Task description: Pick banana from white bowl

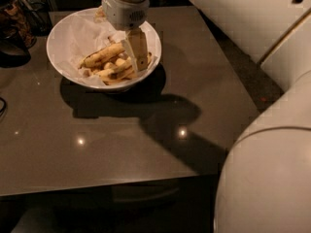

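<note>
The white bowl [63,38], lined with crinkled white paper, stands at the back left of the dark table. Several bananas lie in it. The longest banana [102,56], dull yellow with brown blotches, lies slanted across the top of the pile, its right end higher. My gripper [133,52] reaches down from above into the right half of the bowl, right at that banana's upper right end. The shorter, paler bananas [116,71] lie below and in front of it. The gripper hides part of the pile on the right.
Dark objects [14,28] stand at the table's far left edge beside the bowl. My white arm and body [272,169] fill the right side and lower right corner. The table's front edge [97,184] runs across the lower part of the view.
</note>
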`<state>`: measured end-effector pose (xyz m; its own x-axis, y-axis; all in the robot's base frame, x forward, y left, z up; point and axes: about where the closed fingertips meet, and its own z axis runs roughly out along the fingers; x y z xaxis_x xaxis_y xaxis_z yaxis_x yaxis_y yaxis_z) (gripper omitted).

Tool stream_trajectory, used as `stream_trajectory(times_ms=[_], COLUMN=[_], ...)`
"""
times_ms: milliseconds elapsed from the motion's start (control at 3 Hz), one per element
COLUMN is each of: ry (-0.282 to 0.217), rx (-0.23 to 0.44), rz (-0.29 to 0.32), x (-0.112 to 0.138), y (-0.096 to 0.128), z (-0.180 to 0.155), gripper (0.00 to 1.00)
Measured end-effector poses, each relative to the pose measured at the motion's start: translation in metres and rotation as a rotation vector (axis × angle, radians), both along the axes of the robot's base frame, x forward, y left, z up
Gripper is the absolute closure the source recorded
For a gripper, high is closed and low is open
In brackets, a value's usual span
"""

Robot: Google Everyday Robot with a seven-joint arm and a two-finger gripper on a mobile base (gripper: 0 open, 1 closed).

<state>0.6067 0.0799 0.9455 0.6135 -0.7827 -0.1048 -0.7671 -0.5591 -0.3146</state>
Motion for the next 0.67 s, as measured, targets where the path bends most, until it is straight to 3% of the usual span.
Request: stream_trajectory(times_ms=[667], ry=[0.037], rx=[0.006], rz=[-0.042], x=[0.02], y=[-0.034], z=[-0.01], gripper=[0.03])
